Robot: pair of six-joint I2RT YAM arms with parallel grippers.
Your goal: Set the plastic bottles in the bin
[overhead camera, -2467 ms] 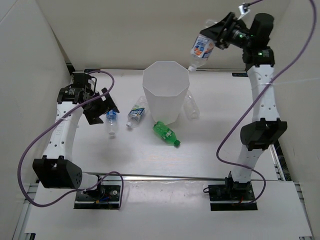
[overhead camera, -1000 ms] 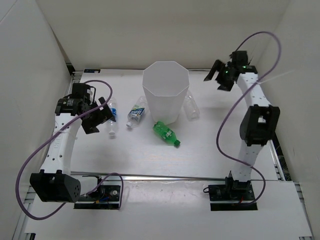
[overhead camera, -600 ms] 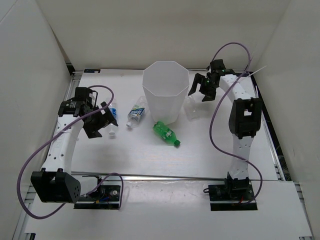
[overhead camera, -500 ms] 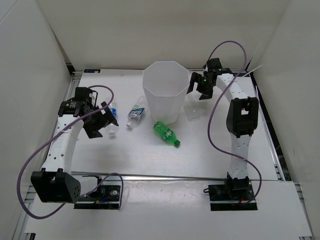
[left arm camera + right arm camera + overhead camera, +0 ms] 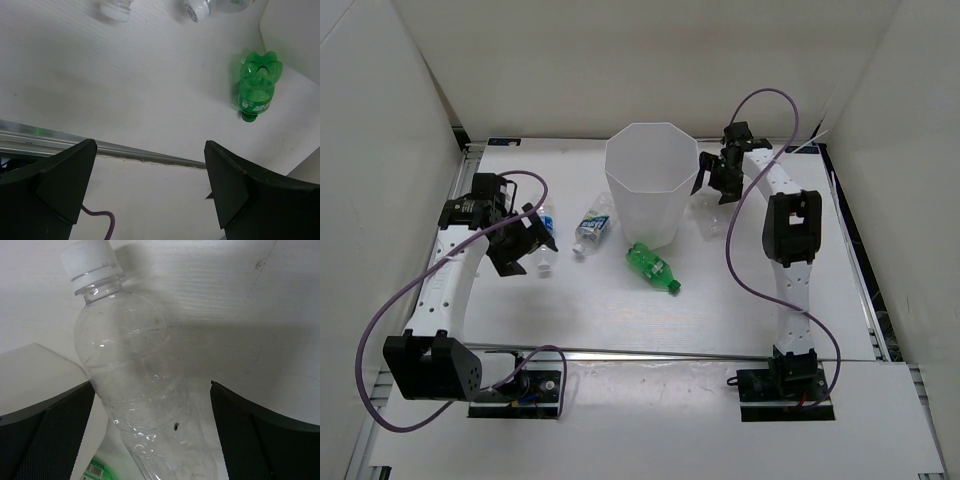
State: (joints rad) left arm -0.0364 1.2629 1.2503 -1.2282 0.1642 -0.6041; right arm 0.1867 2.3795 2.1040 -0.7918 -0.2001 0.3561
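Note:
The white many-sided bin (image 5: 652,190) stands at the table's middle back. A bright green bottle (image 5: 653,268) lies in front of it, also visible in the left wrist view as the green bottle (image 5: 256,86). A clear blue-labelled bottle (image 5: 592,226) lies to the bin's left, and a further one (image 5: 544,248) lies beside my left gripper (image 5: 525,243), which is open and empty. My right gripper (image 5: 712,185) is open, low beside the bin's right wall. A clear white-capped bottle (image 5: 135,365) lies between its spread fingers (image 5: 55,415), and neither finger presses on it.
White walls enclose the table on three sides. A metal rail (image 5: 650,353) runs along the near edge in front of both arm bases. Purple cables loop from each arm. Two bottle caps (image 5: 116,7) show at the top of the left wrist view.
The right arm, earlier holding a bottle high over the bin, is now empty and has come down beside the bin, over the clear bottle. The left gripper barely shifted.

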